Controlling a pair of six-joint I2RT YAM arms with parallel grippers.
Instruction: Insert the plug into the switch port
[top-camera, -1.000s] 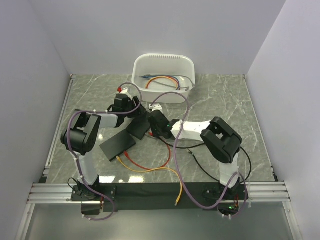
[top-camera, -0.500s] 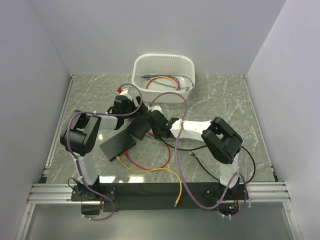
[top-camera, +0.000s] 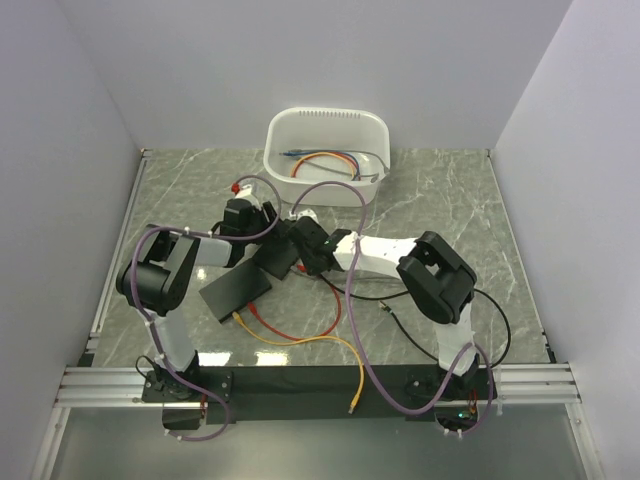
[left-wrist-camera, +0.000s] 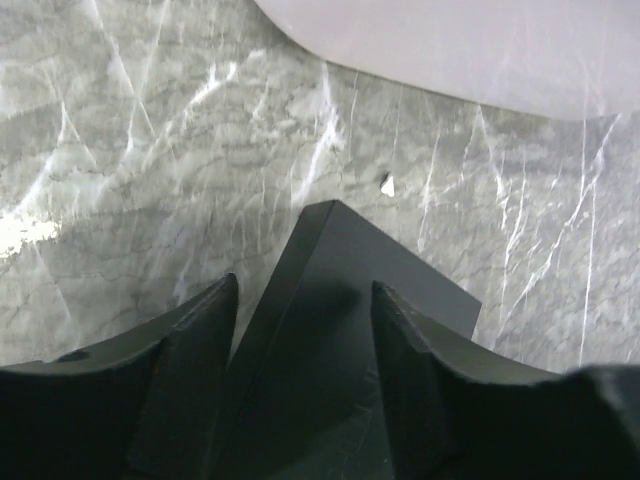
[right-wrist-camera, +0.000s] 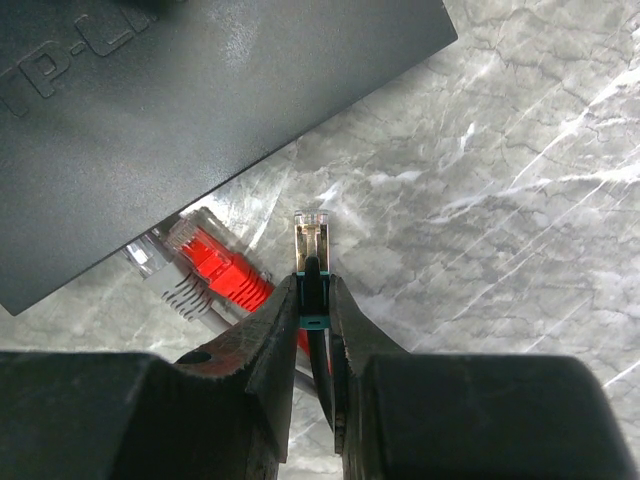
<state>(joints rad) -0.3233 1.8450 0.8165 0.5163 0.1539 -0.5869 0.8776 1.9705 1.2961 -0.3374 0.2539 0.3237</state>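
Observation:
A black switch (top-camera: 278, 257) lies mid-table. In the left wrist view my left gripper (left-wrist-camera: 303, 300) straddles a corner of it (left-wrist-camera: 340, 330), the jaws partly closed against it, one finger (left-wrist-camera: 190, 350) on its side. My right gripper (right-wrist-camera: 313, 290) is shut on a clear plug (right-wrist-camera: 312, 228) with a teal boot and a black cable. The plug points forward, just off the lettered switch's (right-wrist-camera: 200, 110) near edge and not touching it. In the top view the right gripper (top-camera: 300, 245) sits at the switch's right side and the left gripper (top-camera: 265, 228) at its far side.
A red plug (right-wrist-camera: 215, 270) and a grey plug (right-wrist-camera: 150, 258) lie at the switch's edge, left of my plug. A second black box (top-camera: 236, 290) lies front left. A white bin (top-camera: 327, 155) of cables stands behind. Orange and red cables (top-camera: 300, 338) trail in front.
My right gripper has barely moved with the plug, still close to the switch. My left arm has shifted slightly toward the front.

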